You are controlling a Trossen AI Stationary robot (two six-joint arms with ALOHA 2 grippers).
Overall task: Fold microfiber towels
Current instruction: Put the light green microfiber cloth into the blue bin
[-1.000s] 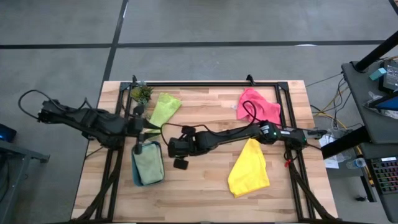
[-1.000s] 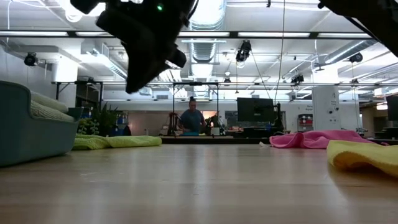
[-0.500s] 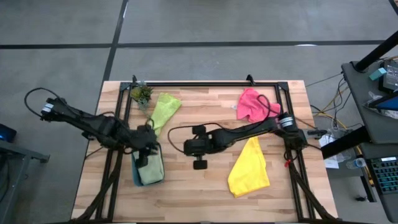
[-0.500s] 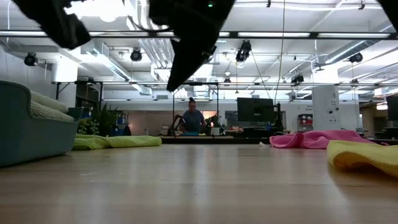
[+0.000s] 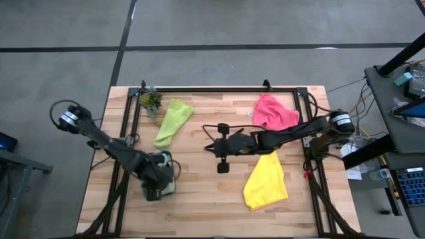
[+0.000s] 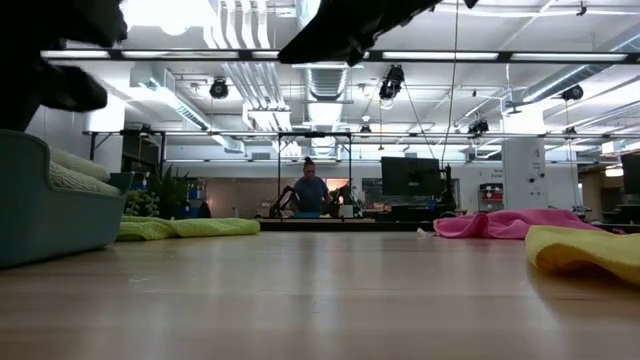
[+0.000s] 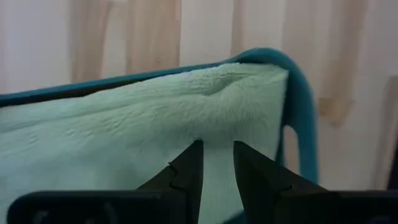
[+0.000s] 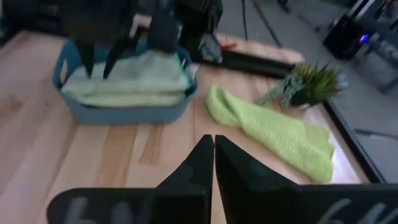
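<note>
Since the earlier frames the right arm has drawn back toward the right of the desk (image 5: 219, 206), and the left arm has swung down toward the lower left of the high view.

The left pincer (image 5: 154, 187) now hangs over the teal tray (image 5: 174, 174) in the lower left of the high view. Its fingers (image 7: 189, 171) stand narrowly apart, with a slim gap between them, pointed at the pale green towel (image 7: 124, 124) that lies folded in the tray. They hold nothing, and whether their tips touch the cloth I cannot tell.

The right pincer (image 5: 211, 147) sits near the middle of the high view, closed tight on nothing, its fingers (image 8: 202, 158) pressed together. The lime green towel (image 5: 170, 121) lies rumpled in a long strip at the upper left of that view, well apart from the right pincer and just beside the small potted plant (image 5: 151, 101). The pink towel (image 5: 275, 113) lies bunched at the upper right, near the right arm. The yellow towel (image 5: 267, 180) lies spread at the lower right, its upper corner just beside that arm.

In the low view a person (image 6: 311, 192) stands far off in the room behind the desk.
</note>
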